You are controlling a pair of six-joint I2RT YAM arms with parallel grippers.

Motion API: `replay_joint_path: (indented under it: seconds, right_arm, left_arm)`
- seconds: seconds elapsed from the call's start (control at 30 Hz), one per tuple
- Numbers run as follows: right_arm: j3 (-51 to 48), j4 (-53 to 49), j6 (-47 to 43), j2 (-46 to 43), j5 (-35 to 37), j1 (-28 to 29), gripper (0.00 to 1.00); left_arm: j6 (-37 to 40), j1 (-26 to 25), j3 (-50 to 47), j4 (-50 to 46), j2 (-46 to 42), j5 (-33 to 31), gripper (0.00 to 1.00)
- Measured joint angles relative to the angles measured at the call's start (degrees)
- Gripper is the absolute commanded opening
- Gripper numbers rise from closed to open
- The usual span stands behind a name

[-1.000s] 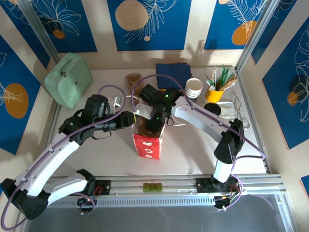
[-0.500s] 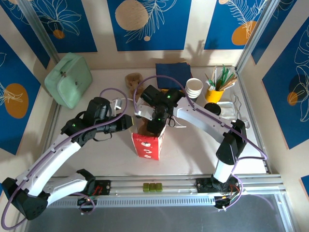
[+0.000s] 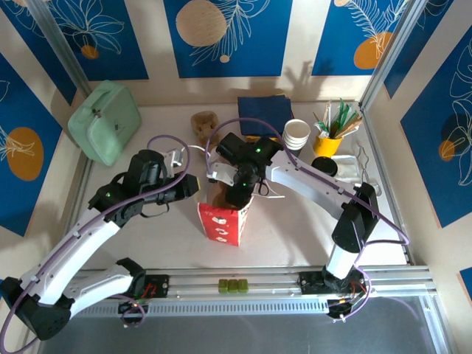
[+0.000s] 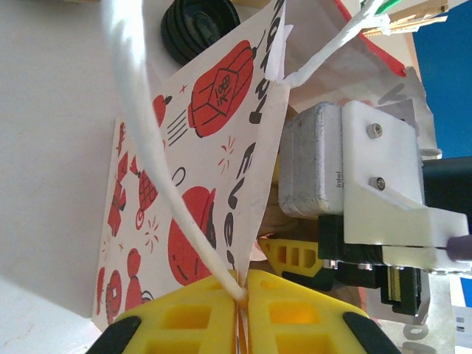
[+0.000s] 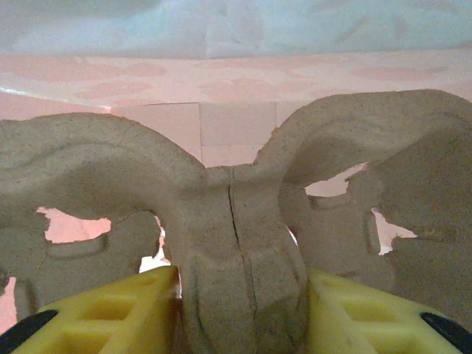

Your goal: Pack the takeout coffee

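Red bag (image 3: 220, 223), pulp carrier (image 5: 236, 221) seemingly inside, held by right gripper (image 5: 240, 317), left gripper (image 4: 242, 295) pinching handle (image 4: 151, 158)

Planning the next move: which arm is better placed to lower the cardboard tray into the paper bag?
Right. The right gripper clamps the cardboard tray at the mouth of the paper bag; the left gripper is pinched on the bag's edge, steadying it.

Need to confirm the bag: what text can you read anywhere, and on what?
"intel": on the grey camera next to the bag.
Black lettering on the bag: sideways, cut off, not readable whole.
Lantern print: too small to read.
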Motion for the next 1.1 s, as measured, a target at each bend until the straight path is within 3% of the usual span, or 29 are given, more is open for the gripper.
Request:
replay_joint_path:
  seconds: [1.1]
  right_arm:
    - [-2.7, 3.5, 0.0, 3.7, -1.5, -0.4, 0.47]
  left_arm:
    - [-0.2, 0.0, -0.5, 1.3, -0.2, 0.8, 0.06]
